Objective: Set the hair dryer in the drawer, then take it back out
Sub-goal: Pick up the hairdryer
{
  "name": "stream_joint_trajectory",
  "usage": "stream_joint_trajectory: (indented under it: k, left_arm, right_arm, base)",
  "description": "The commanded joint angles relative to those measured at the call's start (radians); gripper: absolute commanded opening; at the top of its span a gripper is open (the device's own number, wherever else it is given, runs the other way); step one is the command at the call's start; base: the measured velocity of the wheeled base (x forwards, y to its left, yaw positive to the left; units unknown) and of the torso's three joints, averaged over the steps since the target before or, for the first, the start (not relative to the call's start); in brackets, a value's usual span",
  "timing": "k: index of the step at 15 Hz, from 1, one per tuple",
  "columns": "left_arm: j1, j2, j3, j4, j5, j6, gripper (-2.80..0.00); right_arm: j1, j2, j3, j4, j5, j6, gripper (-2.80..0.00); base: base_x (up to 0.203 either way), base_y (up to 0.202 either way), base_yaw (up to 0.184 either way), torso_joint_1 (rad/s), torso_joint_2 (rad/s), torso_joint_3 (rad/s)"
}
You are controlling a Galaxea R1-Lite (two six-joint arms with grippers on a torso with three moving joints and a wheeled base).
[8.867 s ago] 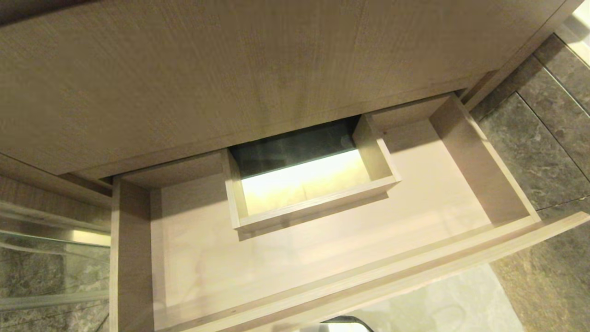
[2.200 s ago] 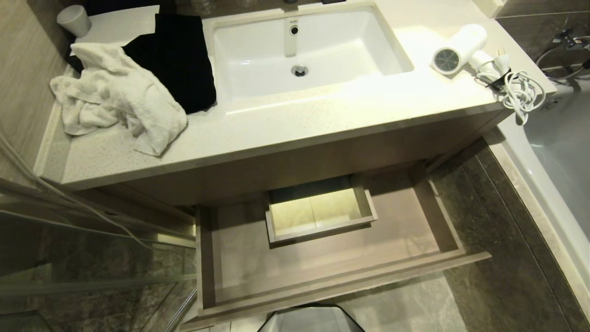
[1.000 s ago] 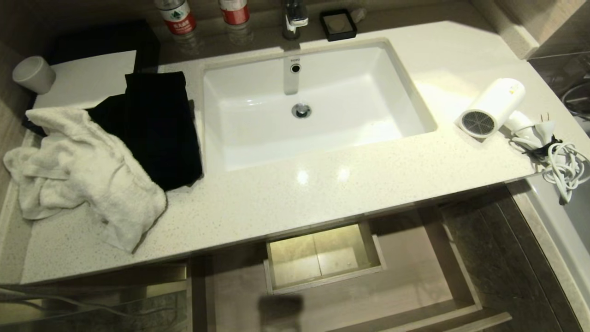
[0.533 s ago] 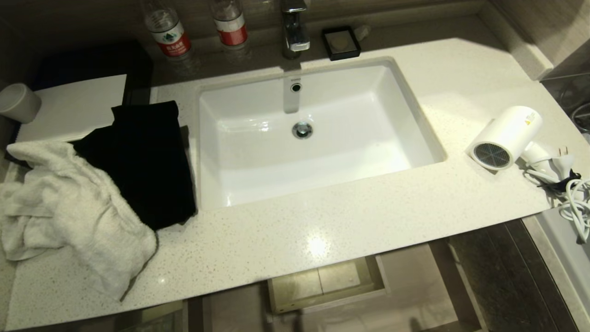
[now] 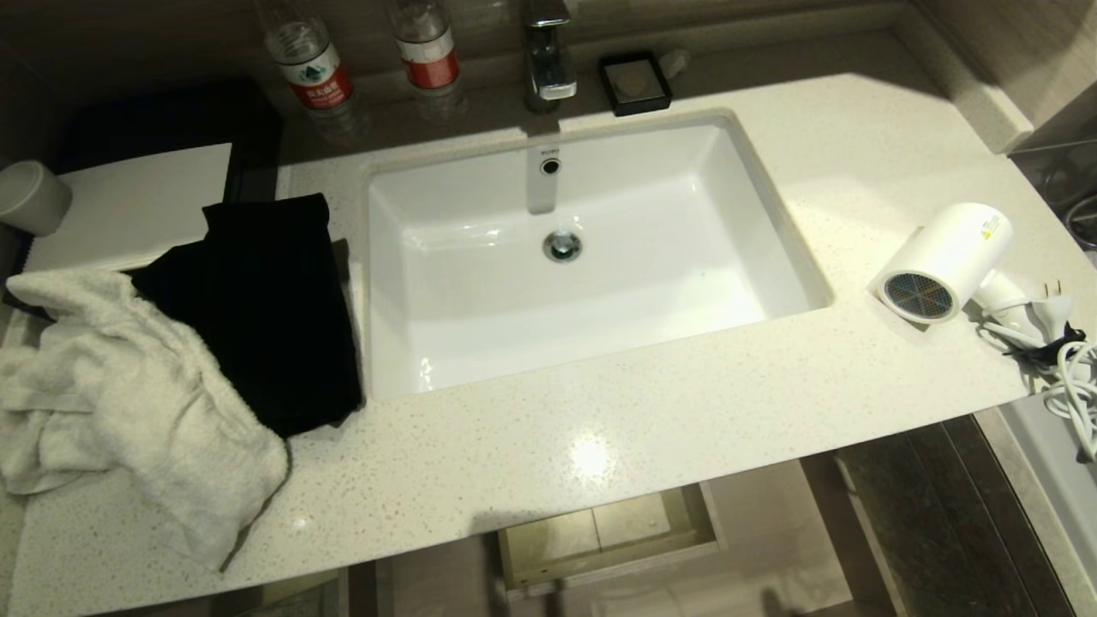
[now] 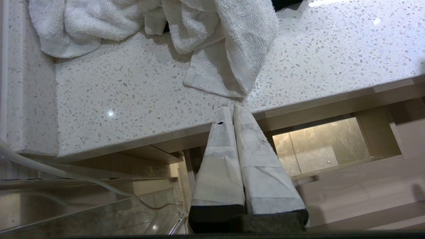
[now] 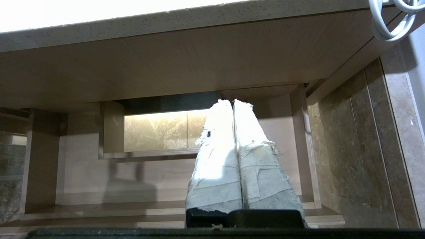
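hair dryer [image 5: 943,261]: light, stiff, smooth barrel, loose cord [image 5: 1071,368] | grasp: across barrel | left gripper [image 6: 232,108], right gripper [image 7: 231,102]: both closed, empty

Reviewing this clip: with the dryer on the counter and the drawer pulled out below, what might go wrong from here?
1. The hair dryer lies near the counter's right end, and its cord dangles over the edge; it may snag or drag when lifted.
2. The drawer stands open below the countertop, whose overhang hides much of it from the head view, so lowering the dryer in might clip the edge.
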Motion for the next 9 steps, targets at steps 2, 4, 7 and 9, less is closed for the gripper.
stream_joint_trajectory:
  k: [2,4,7,9]
  left_arm:
    - [0.0,-0.002,0.002,0.0,0.0,0.0,-2.8]
    - [0.0,0.0,0.002,0.0,0.0,0.0,-2.8]
    - [0.0,0.0,0.002,0.0,0.0,0.0,-2.8]
    - [0.0,0.0,0.002,0.0,0.0,0.0,-2.8]
  right_arm:
    - [0.0,-0.039,-0.012,-0.002,0.002,-0.004,-2.8]
    - [0.0,-0.039,-0.072,0.011,0.002,-0.008,-2.8]
    - [0.0,-0.039,-0.156,0.047,-0.002,-0.009,-2.8]
    - [0.0,-0.028,-0.197,0.121,-0.006,-0.009,-2.8]
  base:
    - [0.0,0.0,0.0,0.0,0.0,0.0]
    - [0.0,0.0,0.0,0.0,0.0,0.0]
    - [0.0,0.0,0.0,0.0,0.0,0.0]
    - [0.0,0.0,0.0,0.0,0.0,0.0]
